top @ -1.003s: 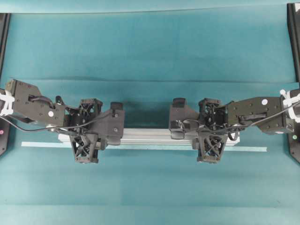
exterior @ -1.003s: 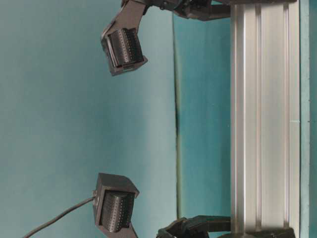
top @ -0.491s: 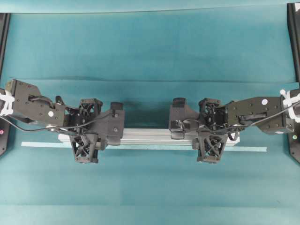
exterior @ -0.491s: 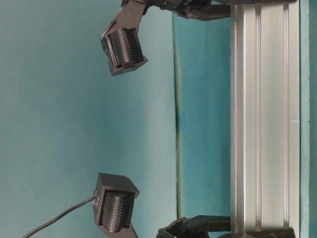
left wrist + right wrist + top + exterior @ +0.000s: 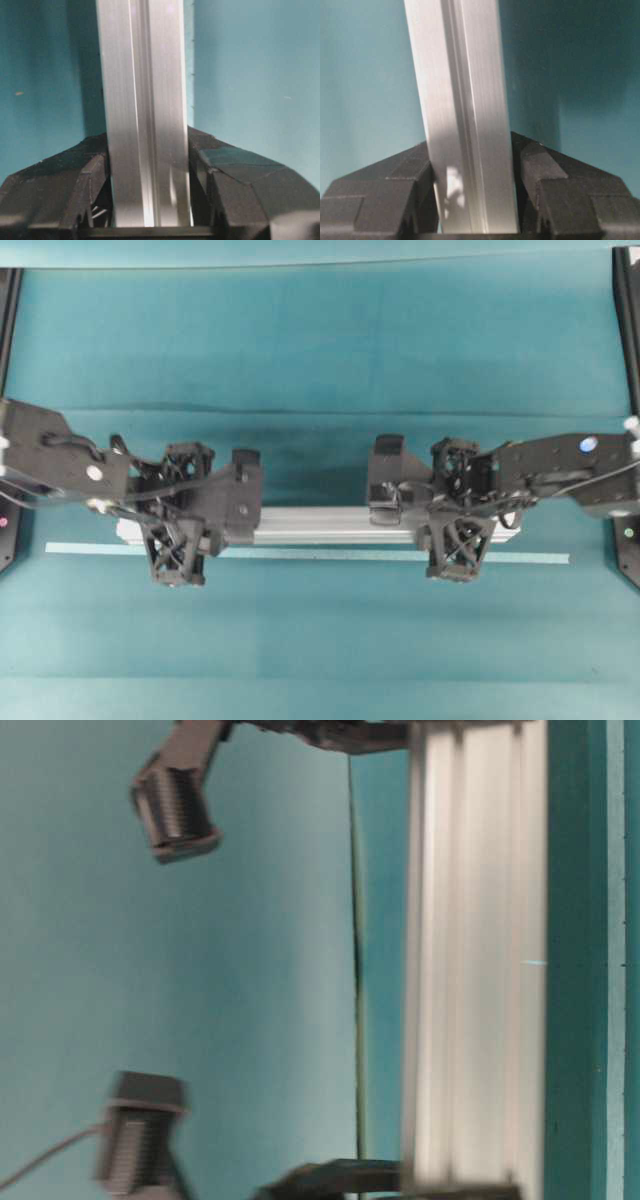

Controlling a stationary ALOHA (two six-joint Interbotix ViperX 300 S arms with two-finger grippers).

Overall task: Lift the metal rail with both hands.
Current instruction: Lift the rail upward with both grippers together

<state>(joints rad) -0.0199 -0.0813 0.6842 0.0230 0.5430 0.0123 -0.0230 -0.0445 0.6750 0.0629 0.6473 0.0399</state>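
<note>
a robot lab bench: teal cloth [image 5: 320,340] tabletop, black frame posts [image 5: 627,320] at edges.

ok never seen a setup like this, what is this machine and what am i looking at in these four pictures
It is a robot with two arms, each ending in a black end effector. The top view looks down on a teal surface: the left end effector and right end effector each clamp the long silver metal rail. A thin pale tape strip lies beside it. The blurred sideways picture is taken from table level. The last two come from cameras on the wrists, each showing the rail between black fingers.
</note>
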